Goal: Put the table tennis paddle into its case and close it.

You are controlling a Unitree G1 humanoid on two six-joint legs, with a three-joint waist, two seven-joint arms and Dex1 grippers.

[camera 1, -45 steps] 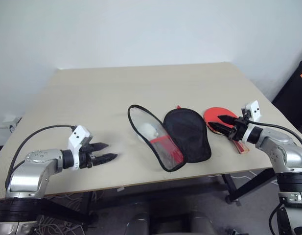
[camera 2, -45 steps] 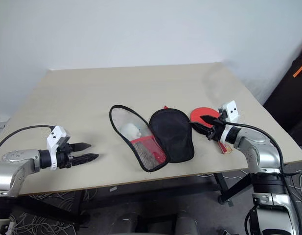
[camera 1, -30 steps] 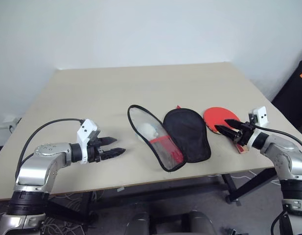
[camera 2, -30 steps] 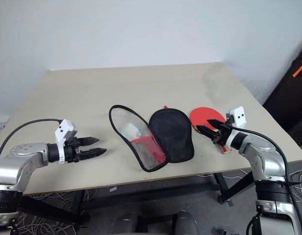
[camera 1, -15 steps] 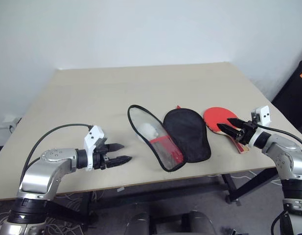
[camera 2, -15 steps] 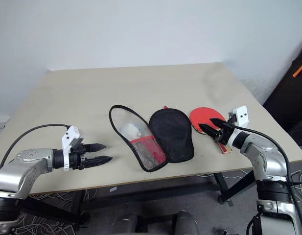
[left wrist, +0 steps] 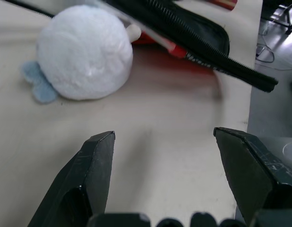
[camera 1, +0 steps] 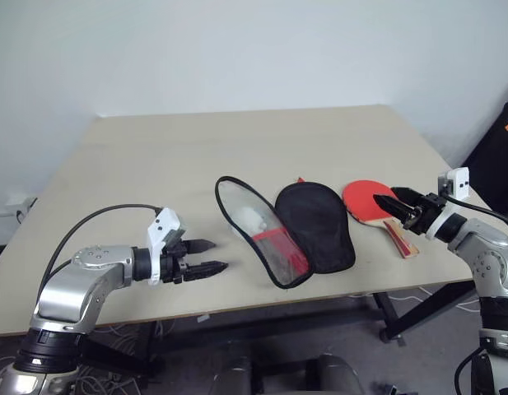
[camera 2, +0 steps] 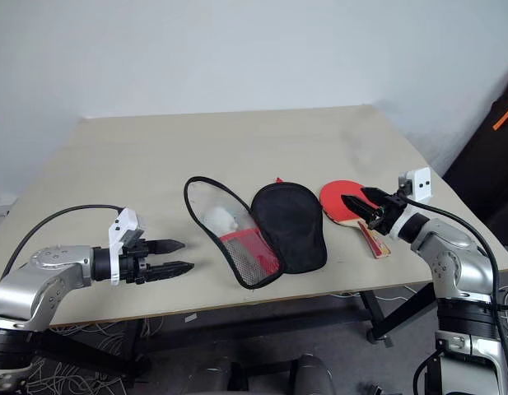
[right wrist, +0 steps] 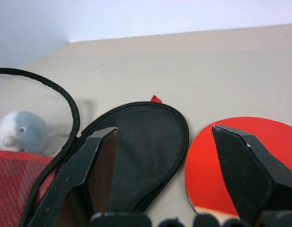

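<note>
The case (camera 1: 315, 224) lies open mid-table, its black half beside its clear half (camera 1: 252, 230), which has a red patch (camera 1: 282, 247). To the right of the case lies the table tennis paddle (camera 1: 361, 199), red face up, handle (camera 1: 399, 240) toward the front edge. My right gripper (camera 1: 385, 197) hangs open just above the paddle's face, nothing between its fingers. The right wrist view looks past these fingers (right wrist: 240, 165) at the paddle (right wrist: 216, 161) and the black half (right wrist: 141, 151). My left gripper (camera 1: 218, 254) stands open and empty, low over the table, left of the case.
A small white plush toy (left wrist: 84, 52) sits at the clear half, just ahead of my left gripper (left wrist: 164, 137). The table (camera 1: 155, 164) runs bare to the back and left. Its front edge is close to the case and the paddle's handle.
My left gripper has slid right, closer to the case. My right gripper has lifted a little and drawn right, off the paddle's handle end.
</note>
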